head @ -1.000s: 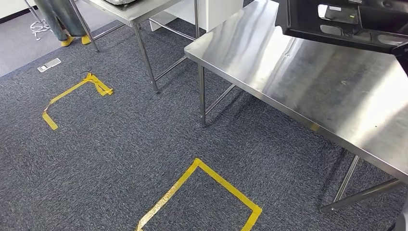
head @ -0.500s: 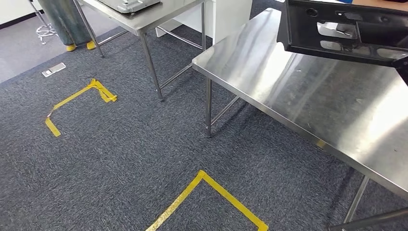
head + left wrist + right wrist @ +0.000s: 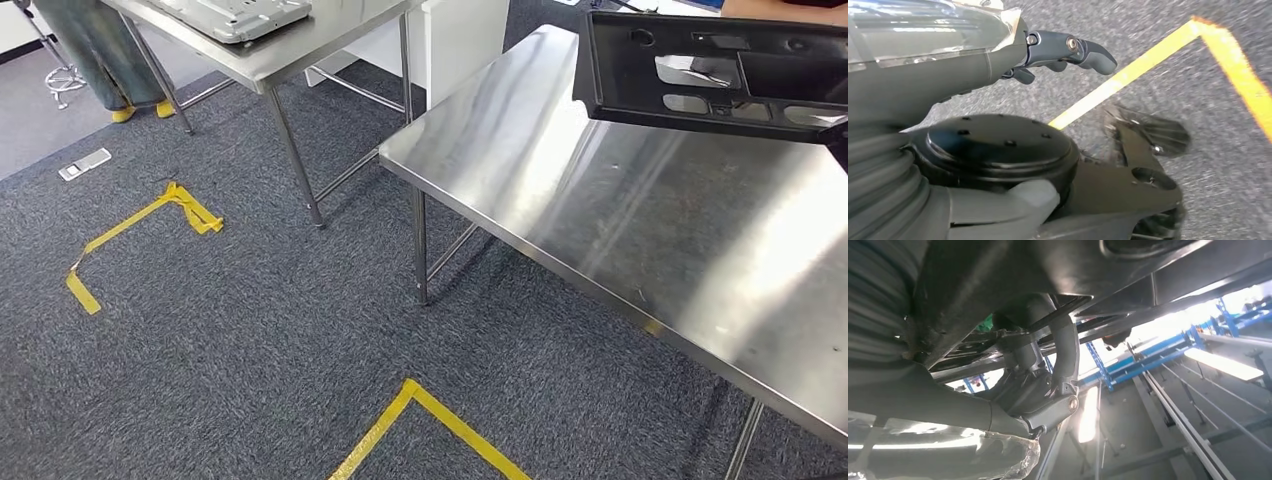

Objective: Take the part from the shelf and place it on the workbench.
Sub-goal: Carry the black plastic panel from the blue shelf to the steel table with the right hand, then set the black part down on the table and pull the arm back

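Observation:
The part [image 3: 715, 75] is a flat black panel with several cut-outs, hanging level above the far right of the steel workbench [image 3: 620, 210] in the head view. My right hand [image 3: 1048, 370] grips it from underneath, its fingers [image 3: 1066, 347] hooked round the edge of the dark part [image 3: 1058, 265]. My left hand [image 3: 1058, 50] hangs low over the carpet and holds nothing, with its thumb stretched out and the fingers loosely apart.
A second steel table [image 3: 290, 45] with a grey metal plate [image 3: 235, 15] stands at the back left, beside a white cabinet [image 3: 455, 35]. A person's legs [image 3: 85, 50] stand behind it. Yellow tape marks [image 3: 140, 225] and a small device [image 3: 84, 164] lie on the carpet.
The whole picture has shifted, so the camera has moved relative to the workbench. The black part stays held at the upper right above the bench.

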`<action>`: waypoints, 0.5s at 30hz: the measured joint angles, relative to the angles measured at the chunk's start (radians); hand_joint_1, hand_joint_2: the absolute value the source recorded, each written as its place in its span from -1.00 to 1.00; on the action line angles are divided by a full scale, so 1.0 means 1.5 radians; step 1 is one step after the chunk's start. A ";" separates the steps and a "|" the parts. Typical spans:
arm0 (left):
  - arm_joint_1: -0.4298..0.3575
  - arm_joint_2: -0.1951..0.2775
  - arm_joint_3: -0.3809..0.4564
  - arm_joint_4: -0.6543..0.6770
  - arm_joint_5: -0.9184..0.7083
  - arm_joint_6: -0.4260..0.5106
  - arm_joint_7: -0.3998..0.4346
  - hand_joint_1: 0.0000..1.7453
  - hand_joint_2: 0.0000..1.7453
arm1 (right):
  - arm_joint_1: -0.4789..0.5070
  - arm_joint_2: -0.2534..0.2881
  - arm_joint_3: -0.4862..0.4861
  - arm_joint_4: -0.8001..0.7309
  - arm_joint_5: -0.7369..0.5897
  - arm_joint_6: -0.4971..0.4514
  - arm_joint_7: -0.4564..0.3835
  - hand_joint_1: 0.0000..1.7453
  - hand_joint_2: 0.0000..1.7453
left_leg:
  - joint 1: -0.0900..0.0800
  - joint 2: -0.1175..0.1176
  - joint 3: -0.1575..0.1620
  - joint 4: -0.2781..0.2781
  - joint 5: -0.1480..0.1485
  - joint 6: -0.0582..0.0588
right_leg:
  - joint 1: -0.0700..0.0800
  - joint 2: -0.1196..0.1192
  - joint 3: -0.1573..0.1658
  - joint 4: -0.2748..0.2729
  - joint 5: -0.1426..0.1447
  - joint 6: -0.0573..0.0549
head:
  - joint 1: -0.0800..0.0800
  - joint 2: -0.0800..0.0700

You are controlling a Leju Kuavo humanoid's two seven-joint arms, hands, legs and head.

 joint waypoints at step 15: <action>-0.006 -0.005 0.000 -0.002 0.004 0.006 -0.001 -1.00 1.00 | -0.032 0.018 0.028 0.020 0.015 -0.014 0.000 1.00 1.00 | -0.013 -0.018 0.055 -0.035 0.006 0.018 | 0.009 -0.001 -0.082 0.019 0.047 0.040 | 0.000 0.000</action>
